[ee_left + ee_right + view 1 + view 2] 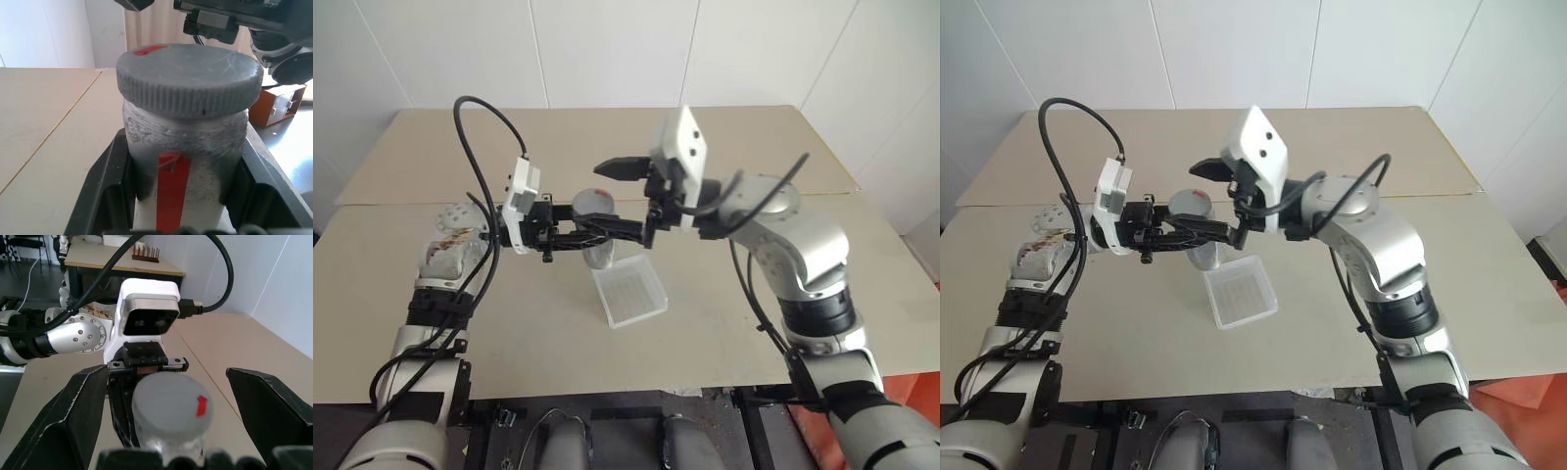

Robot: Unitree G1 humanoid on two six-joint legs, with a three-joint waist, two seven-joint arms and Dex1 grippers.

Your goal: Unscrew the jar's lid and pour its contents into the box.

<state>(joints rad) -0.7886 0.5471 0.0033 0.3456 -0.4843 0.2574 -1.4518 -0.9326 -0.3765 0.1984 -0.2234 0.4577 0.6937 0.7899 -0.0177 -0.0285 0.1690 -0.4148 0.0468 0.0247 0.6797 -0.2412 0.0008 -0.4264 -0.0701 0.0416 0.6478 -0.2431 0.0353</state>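
The jar [183,147], silvery-white with a red stripe down its side, is held upright above the table with my left gripper [186,147] shut on its body. Its grey ribbed lid [188,78] sits on top and carries a small red mark. My right gripper [166,374] is open, one finger on each side of the lid [171,406], with a gap on both sides. In the head view the jar [599,257] hangs just behind the clear shallow box [628,294], which lies on the table. The contents are hidden inside the jar.
The tan table [754,323] stretches around the box, with a seam running across it behind the grippers. White walls stand behind it. An orange crate [279,105] sits on the floor beyond the table.
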